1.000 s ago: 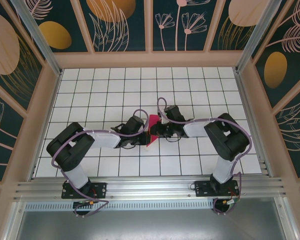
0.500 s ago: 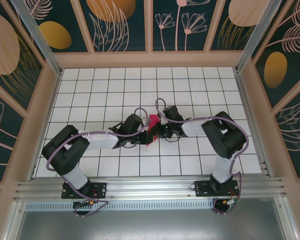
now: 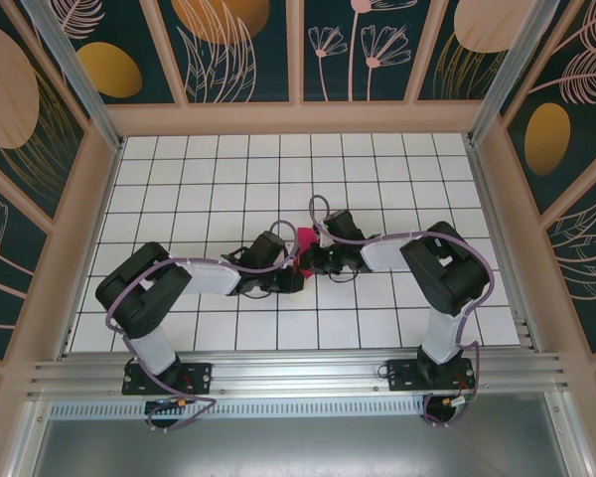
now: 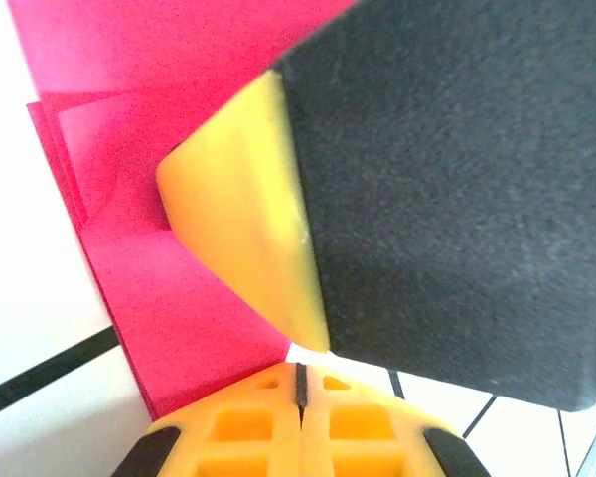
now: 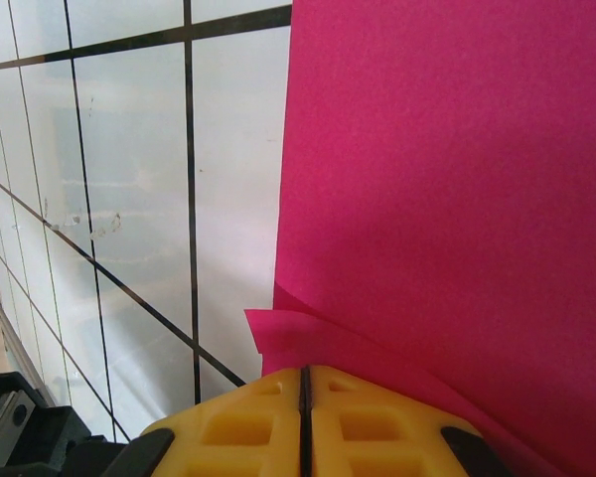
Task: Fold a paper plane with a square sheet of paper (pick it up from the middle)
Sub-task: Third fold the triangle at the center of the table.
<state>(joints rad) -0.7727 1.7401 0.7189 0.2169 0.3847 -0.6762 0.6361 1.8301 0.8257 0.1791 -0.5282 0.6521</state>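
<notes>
At the middle of the tiled table [image 3: 179, 189], the folded pink sheet of paper [image 3: 303, 238] lies flat between two arms reaching inward, wrists almost meeting. The right gripper [image 5: 303, 373] is pinched tight at the sheet's lower corner, apparently clamping it; the sheet's long edge runs straight away from its tips. The left gripper [image 4: 300, 370], fingers pressed together, sits at the sheet's edge, perhaps pinching it.

Bright, even light from overhead fills the white worktop [image 3: 179, 169]; the arms [image 3: 204, 275] throw only faint, soft shadows. In the right wrist view a pale sheen glazes it. In the left wrist view the square sheet of paper [image 4: 179, 60] looks soft and grainy.
</notes>
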